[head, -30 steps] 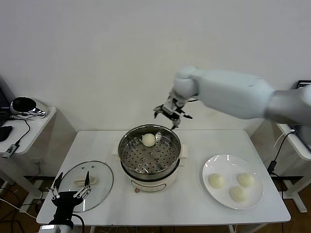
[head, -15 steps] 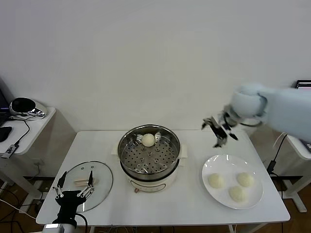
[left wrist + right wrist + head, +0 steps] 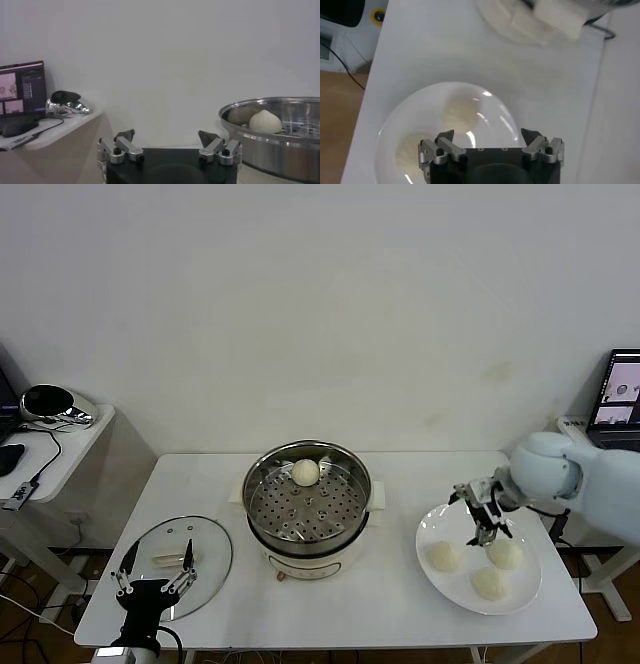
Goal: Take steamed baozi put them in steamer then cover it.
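The steamer (image 3: 308, 506) stands mid-table with one baozi (image 3: 306, 472) at the back of its perforated floor. That steamer (image 3: 280, 150) and bun (image 3: 265, 121) also show in the left wrist view. Three more baozi (image 3: 445, 557) (image 3: 505, 554) (image 3: 489, 583) lie on a white plate (image 3: 445, 524) at the right. My right gripper (image 3: 480, 519) (image 3: 488, 136) hangs open just above the plate's back part, holding nothing, over a blurred bun (image 3: 462, 112). The cover (image 3: 205, 579) lies flat at the front left. My left gripper (image 3: 155, 566) (image 3: 166, 136) waits open over it.
A side table (image 3: 70, 444) with a shiny object and cables stands left of the white table. A laptop screen (image 3: 620, 389) is at the far right. The steamer's white base (image 3: 540, 20) is close beside the plate (image 3: 505, 117).
My right arm has swung from above the steamer rightward and down, to just over the plate. The bun in the steamer and the left gripper have stayed put.
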Available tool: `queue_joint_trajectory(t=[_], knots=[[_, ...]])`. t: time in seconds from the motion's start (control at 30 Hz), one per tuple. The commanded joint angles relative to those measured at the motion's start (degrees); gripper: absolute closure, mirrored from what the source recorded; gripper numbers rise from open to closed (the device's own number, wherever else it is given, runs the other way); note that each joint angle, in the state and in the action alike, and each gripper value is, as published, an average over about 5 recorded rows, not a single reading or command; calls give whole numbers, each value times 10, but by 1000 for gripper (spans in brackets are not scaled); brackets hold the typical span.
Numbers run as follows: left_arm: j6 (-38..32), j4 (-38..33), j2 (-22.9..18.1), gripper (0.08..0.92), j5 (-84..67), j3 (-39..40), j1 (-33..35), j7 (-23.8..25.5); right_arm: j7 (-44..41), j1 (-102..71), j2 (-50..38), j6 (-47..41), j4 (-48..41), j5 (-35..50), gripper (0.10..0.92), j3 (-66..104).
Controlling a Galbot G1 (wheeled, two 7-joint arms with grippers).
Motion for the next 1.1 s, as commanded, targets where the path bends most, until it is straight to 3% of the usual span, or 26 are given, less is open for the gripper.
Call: queue_joint_trajectory(t=[0.03, 0.3, 0.93, 1.1], knots=[[-1, -2, 0, 177, 0, -3, 4, 0, 11, -206, -8, -8, -38, -70, 203, 150], [-1, -2, -2, 177, 0, -8, 8, 0, 13, -261, 30, 0, -99, -101, 203, 191], [-2, 3, -5, 177, 0, -7, 7, 0, 17, -291, 83, -1, -137, -93, 204, 214], [-2, 3, -5, 177, 0, -6, 6, -1, 9, -287, 84, -3, -136, -90, 269, 216]])
